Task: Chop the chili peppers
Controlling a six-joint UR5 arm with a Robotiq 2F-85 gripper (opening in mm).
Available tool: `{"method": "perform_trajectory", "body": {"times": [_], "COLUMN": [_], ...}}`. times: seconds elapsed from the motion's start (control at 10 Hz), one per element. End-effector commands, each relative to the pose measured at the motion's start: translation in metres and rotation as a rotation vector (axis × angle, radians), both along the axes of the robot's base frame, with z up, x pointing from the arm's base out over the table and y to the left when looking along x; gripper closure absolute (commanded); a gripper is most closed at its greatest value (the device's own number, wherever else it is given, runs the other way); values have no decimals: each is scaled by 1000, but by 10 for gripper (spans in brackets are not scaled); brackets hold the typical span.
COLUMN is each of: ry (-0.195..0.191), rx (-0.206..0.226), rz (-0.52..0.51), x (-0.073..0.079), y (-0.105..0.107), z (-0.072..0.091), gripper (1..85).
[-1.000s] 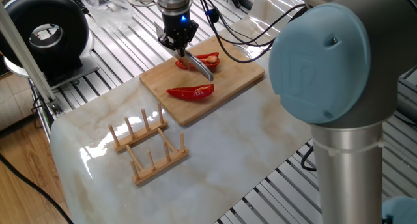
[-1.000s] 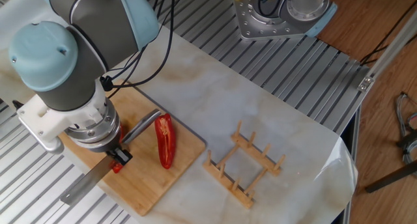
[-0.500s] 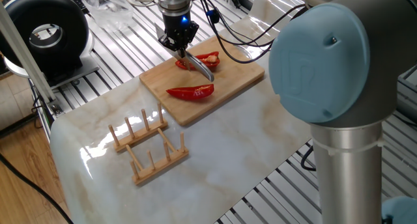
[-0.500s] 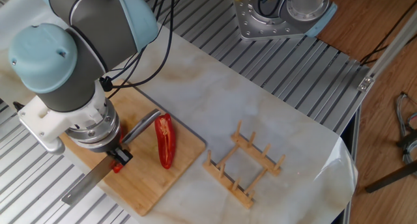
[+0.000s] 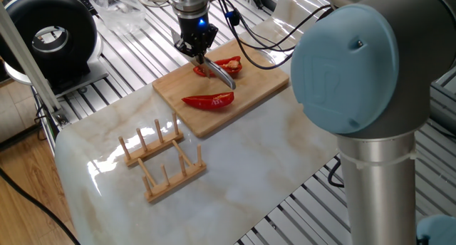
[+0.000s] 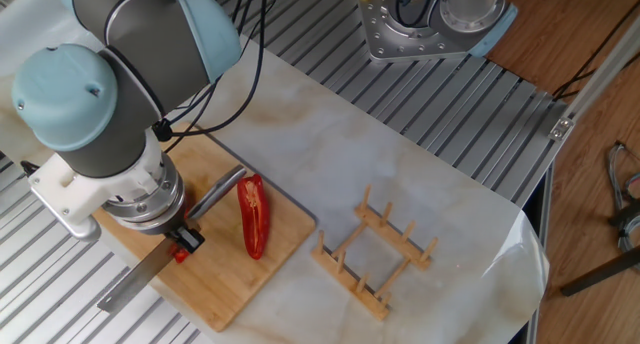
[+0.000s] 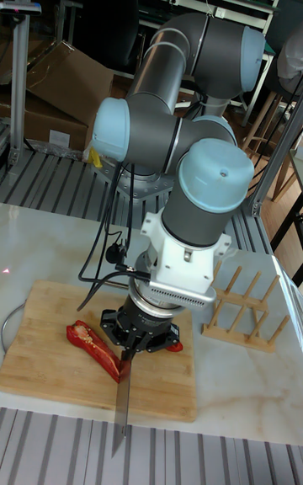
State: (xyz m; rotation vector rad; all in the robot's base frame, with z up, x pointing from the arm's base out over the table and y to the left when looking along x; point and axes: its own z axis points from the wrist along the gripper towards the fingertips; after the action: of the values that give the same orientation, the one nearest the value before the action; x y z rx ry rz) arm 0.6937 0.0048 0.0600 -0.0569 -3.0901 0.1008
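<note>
Two chili peppers halves lie on the wooden cutting board (image 5: pixel 249 88). One long red half (image 5: pixel 209 100) (image 6: pixel 253 216) (image 7: pixel 94 349) lies free beside the tool. The other half (image 5: pixel 228 63) sits under the knife, and only a red bit of it (image 6: pixel 181 254) shows in the other fixed view. My gripper (image 5: pixel 197 51) (image 7: pixel 139 335) points down over that half, shut on a steel knife (image 5: pixel 221 74) (image 6: pixel 132 284) (image 7: pixel 123 401). The knife's blade reaches past the board's edge.
A wooden peg rack (image 5: pixel 162 159) (image 6: pixel 375 252) (image 7: pixel 244 301) stands on the marble top beside the board. A black round device (image 5: pixel 50 35) sits at the far left. The arm's big joints (image 5: pixel 356 67) (image 6: pixel 90 104) hang over the table and the board.
The gripper and knife have shifted only very slightly over the far chili half. The free half has not moved.
</note>
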Motion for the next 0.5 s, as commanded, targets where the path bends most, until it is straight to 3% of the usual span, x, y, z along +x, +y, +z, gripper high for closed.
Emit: {"method": "perform_trajectory", "body": {"times": [0.0, 0.4], "ry": [7, 20], "rx": [12, 13], "rz": [7, 17], "x": [-2, -6], "y": [1, 2], "z": [0, 3], "gripper": [843, 843]}}
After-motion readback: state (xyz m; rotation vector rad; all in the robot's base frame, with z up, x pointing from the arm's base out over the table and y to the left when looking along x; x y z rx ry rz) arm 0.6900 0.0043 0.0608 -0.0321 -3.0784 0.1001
